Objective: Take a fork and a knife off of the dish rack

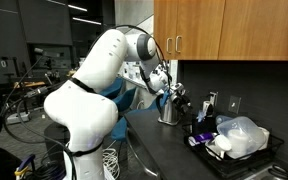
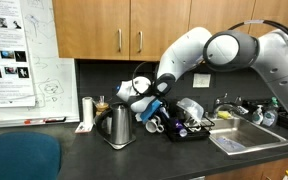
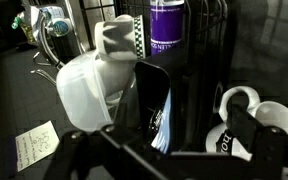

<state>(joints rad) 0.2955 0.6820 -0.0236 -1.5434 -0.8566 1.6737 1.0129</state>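
The black Robotiq gripper (image 2: pixel 158 110), jaws wide and empty, hovers just beside the low black rectangular dish rack (image 2: pixel 196 134). No fork or knife is discernible. Reaching into the rack could topple its crowded white ceramic mugs (image 3: pixel 252 112) or purple cylindrical bottle (image 3: pixel 166 30).

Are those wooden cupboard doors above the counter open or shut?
Shut: in an exterior view the cupboard doors lie flush with one another, and none of the inside shows.
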